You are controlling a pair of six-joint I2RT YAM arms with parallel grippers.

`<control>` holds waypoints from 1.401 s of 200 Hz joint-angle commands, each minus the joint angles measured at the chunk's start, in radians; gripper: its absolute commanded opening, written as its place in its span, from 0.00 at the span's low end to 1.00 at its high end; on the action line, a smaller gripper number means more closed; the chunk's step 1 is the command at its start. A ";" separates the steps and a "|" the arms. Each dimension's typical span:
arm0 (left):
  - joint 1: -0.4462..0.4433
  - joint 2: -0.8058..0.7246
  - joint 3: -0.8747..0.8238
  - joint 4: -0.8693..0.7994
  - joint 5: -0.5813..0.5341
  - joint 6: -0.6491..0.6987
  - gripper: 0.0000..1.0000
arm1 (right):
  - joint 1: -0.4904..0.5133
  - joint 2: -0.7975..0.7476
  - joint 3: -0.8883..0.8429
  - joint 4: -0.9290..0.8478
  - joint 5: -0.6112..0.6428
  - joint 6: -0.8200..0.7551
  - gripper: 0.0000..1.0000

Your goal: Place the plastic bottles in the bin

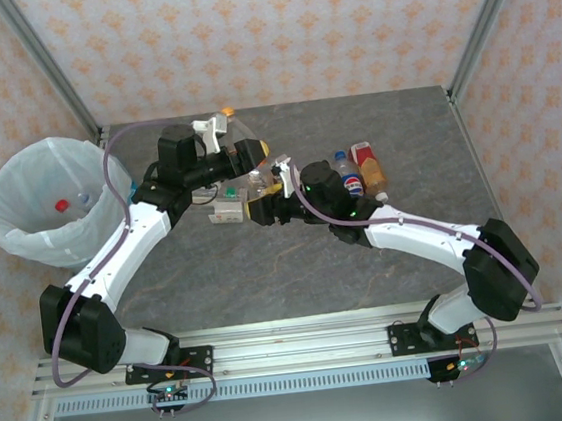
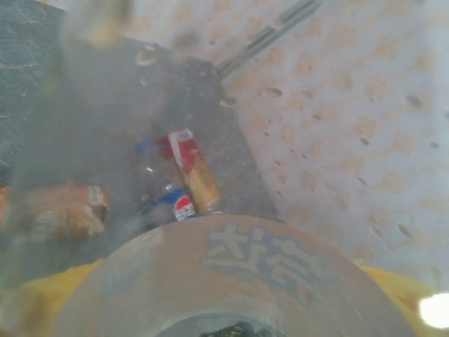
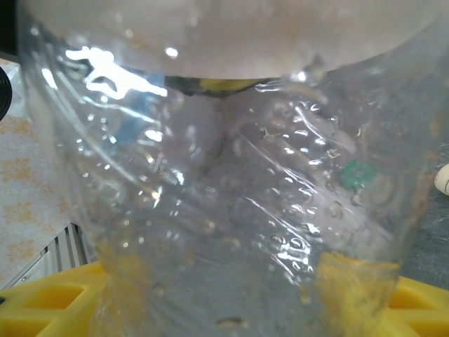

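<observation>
One clear plastic bottle with a beige label hangs over the middle of the table between both grippers. My left gripper is closing on its labelled part, with yellow pads at its sides. From the near side, my right gripper is shut on the bottle's clear wrinkled body. More bottles lie on the table: a Pepsi one and a red-labelled one to the right, and a white-labelled one under the arms. The bin stands at the far left.
Two caps, red and blue, show inside the bin's white bag. Metal frame posts rise at the table's back corners before patterned walls. Bare grey table lies between the arms' bases and the grippers.
</observation>
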 commanded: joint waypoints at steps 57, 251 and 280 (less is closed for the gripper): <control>-0.002 -0.019 0.013 0.001 -0.050 0.012 0.69 | 0.006 -0.030 -0.024 0.110 0.069 0.006 0.75; 0.046 -0.097 0.317 -0.533 -1.131 0.322 0.71 | -0.045 -0.032 -0.145 -0.174 0.858 0.311 0.99; 0.048 -0.159 0.293 -0.454 -1.274 0.378 0.71 | -0.060 -0.031 -0.147 -0.173 0.854 0.353 0.99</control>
